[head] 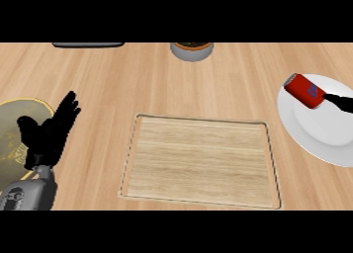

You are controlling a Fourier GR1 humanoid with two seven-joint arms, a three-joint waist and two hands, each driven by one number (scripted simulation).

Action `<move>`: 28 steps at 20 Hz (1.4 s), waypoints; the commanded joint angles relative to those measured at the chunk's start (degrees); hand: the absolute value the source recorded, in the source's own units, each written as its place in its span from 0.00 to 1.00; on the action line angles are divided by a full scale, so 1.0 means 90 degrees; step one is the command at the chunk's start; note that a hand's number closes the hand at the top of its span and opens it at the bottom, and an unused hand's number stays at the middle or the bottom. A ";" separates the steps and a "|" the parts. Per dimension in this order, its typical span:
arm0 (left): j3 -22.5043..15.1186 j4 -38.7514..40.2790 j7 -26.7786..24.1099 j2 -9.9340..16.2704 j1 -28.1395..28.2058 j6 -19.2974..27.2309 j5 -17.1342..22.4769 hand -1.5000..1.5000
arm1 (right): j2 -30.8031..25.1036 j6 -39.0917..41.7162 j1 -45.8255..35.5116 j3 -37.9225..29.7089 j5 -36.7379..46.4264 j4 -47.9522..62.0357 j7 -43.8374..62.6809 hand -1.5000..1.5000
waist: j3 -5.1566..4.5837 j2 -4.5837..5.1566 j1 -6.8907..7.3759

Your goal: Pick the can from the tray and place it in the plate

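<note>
Since the red can (304, 90) already hangs tilted over the white plate (332, 141), the wooden tray (200, 163) is bare. Right hand (345, 104) seems clamped on it; release is left. Left hand (51, 131) rests beside the tray, fingers apart.

Pale matt wood grain is being shown by the square wooden tray (200, 163); the round white plate (332, 133) is looking smooth and glossy.

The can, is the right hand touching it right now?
Touching. In the head view the right hand comes in from the right edge and its black fingers meet the lower end of the tilted red can above the white plate.
</note>
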 commanded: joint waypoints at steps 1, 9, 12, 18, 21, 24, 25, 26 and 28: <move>0.0205 0.0147 0.0078 0.0146 -0.0234 -0.0047 0.0108 0.50 | 0.0193 0.0714 0.0146 -0.0390 -0.0940 -0.0266 0.0513 0.00 | 0.0000 0.0005 -0.0041; -0.0026 -0.0537 0.0295 0.0010 0.0221 -0.0116 0.0021 0.50 | -0.0373 0.1970 0.0974 -0.0691 -0.2054 -0.0750 0.0546 0.00 | 0.0005 0.0025 0.0070; 0.0304 0.0753 -0.0411 0.0115 -0.0332 -0.0321 0.0118 0.50 | -0.0455 0.2071 0.1161 -0.0674 -0.2255 -0.0841 0.0495 0.00 | 0.0002 0.0036 0.0047; 0.0147 0.0149 -0.0113 -0.0009 -0.0188 -0.0194 -0.0009 0.50 | -0.0899 0.2226 0.1485 -0.0832 -0.2407 -0.0064 -0.0225 0.00 | 0.0003 0.0035 0.0066; 0.0055 -0.0204 0.0222 -0.0089 -0.0209 0.0008 -0.0140 0.50 | -0.1121 0.2204 0.1370 -0.0910 -0.2526 0.0377 -0.0469 0.00 | 0.0005 0.0034 0.0079; 0.0203 0.0069 0.0104 0.0073 -0.0210 -0.0214 -0.0019 0.50 | -0.1322 0.2227 0.1403 -0.0953 -0.2307 0.1324 -0.1413 0.00 | 0.0010 0.0046 0.0111; 0.0161 0.0440 -0.0246 -0.0099 -0.0151 -0.0107 -0.0137 0.50 | -0.1398 0.2248 0.1519 -0.0894 -0.2585 0.0232 -0.0234 0.00 | 0.0002 0.0033 0.0064; 0.0147 0.0479 -0.0272 -0.0163 -0.0219 -0.0069 -0.0130 0.50 | -0.1506 0.2426 0.1504 -0.0950 -0.2532 0.1103 -0.0909 0.00 | 0.0005 0.0041 0.0079; 0.0104 0.0020 -0.0038 -0.0101 -0.0019 -0.0165 -0.0088 0.50 | -0.1272 0.2082 0.1818 -0.0793 -0.2374 0.0644 -0.0725 0.00 | 0.0004 0.0032 0.0076</move>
